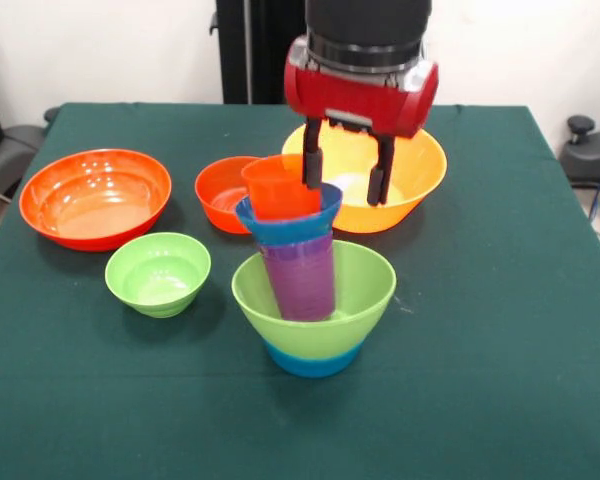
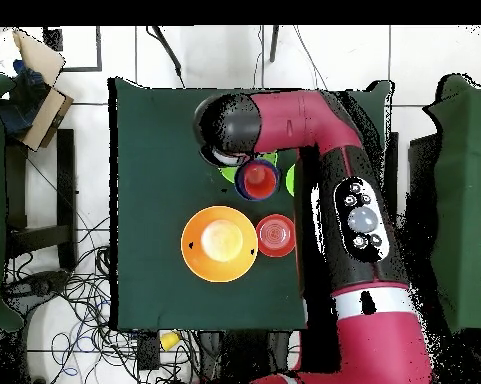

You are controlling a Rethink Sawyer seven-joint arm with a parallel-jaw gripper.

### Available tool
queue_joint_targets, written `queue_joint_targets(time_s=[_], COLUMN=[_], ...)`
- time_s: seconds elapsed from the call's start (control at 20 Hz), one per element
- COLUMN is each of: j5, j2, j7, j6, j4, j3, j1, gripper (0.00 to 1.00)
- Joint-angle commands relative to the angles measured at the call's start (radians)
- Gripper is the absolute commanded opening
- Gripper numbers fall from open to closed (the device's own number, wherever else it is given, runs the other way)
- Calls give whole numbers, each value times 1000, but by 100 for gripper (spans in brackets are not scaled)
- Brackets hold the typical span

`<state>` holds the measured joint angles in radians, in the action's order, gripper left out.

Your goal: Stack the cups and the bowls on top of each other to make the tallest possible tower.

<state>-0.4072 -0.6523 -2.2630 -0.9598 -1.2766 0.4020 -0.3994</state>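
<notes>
The tower stands at the table's front middle: a light green bowl [image 1: 355, 285] nested on a light blue bowl [image 1: 312, 360], a purple cup [image 1: 302, 278] standing in it, a dark blue bowl [image 1: 285, 225] on that, and an orange-red cup [image 1: 278, 188] on top, tilted. From above the tower [image 2: 256, 178] shows as a blue ring with red inside. My gripper [image 1: 346, 172] is open just behind and right of the top cup, with its left finger [image 1: 312, 165] at the cup's right edge. A pale yellow shape [image 1: 352, 186] lies in the large yellow-orange bowl [image 1: 420, 165]; I cannot tell whether it is the yellow cup.
A medium red-orange bowl [image 1: 218, 192] stands left of the tower's top and a large red-orange bowl [image 1: 95, 197] at the far left. A small light green bowl [image 1: 158, 272] stands front left. In the overhead view my arm [image 2: 329, 150] covers the table's top right side.
</notes>
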Motion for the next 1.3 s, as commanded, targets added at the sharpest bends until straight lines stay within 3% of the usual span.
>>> queue_joint_targets(time_s=[0.05,1.05,1.3], j5=[12,8,-22], j2=[-50,-55,-44], j7=[242,222,184], j6=[-159,-95,27], j4=[-75,-109,-179], j3=[48,47,36], j1=[-17,-23,-27], gripper=[100,100,100])
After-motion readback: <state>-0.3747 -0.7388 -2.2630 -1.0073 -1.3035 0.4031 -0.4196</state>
